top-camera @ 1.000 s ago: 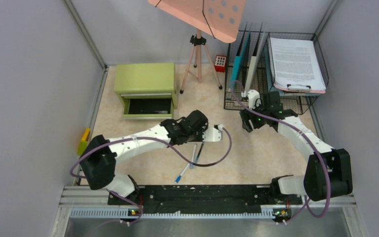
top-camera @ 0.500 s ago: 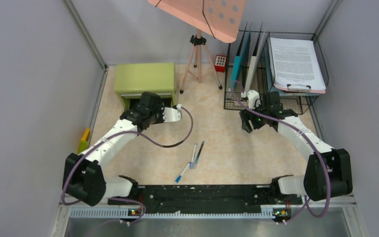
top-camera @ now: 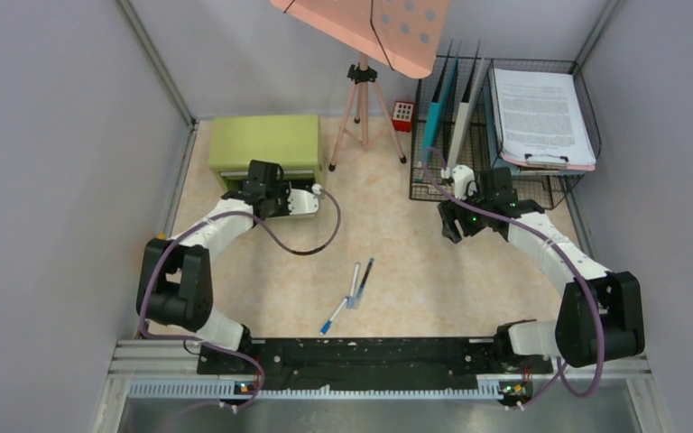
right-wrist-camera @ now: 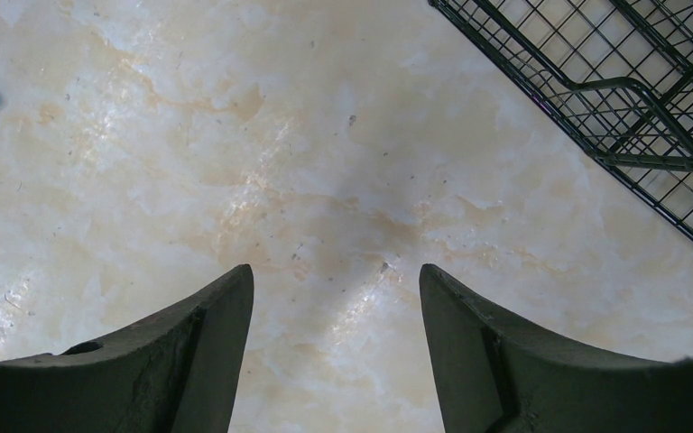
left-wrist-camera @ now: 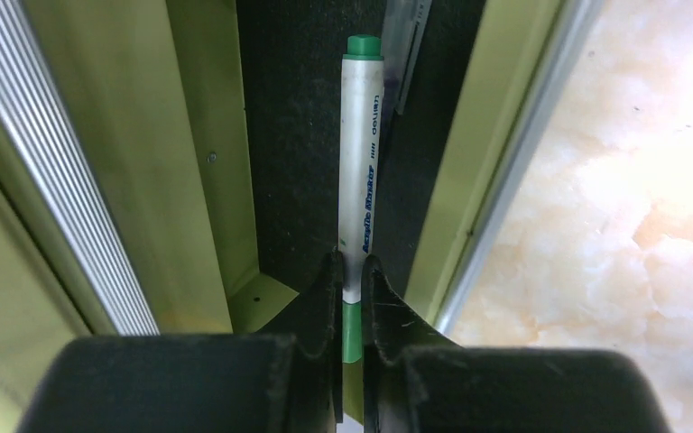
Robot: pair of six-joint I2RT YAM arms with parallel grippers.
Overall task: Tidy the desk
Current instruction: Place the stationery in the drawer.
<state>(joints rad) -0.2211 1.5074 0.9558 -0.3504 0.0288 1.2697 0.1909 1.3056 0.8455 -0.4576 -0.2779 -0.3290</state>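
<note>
The left gripper (left-wrist-camera: 350,298) is clamped on the near end of a green marker (left-wrist-camera: 361,180). The marker's long axis runs straight ahead of it, over the dark floor of the open drawer (left-wrist-camera: 298,135) in the green cabinet (top-camera: 264,142) at the far left of the desk (top-camera: 397,234); letting go looks next. The right gripper (right-wrist-camera: 336,298) hovers spread wide and empty over the desk beside the wire rack (right-wrist-camera: 650,108). Loose pens (top-camera: 354,284) lie between the arms.

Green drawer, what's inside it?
A green-capped acrylic marker, gripped by the left tool, hangs over the drawer's black floor, beside a clear pen. The tool hides the drawer's near part.
</note>
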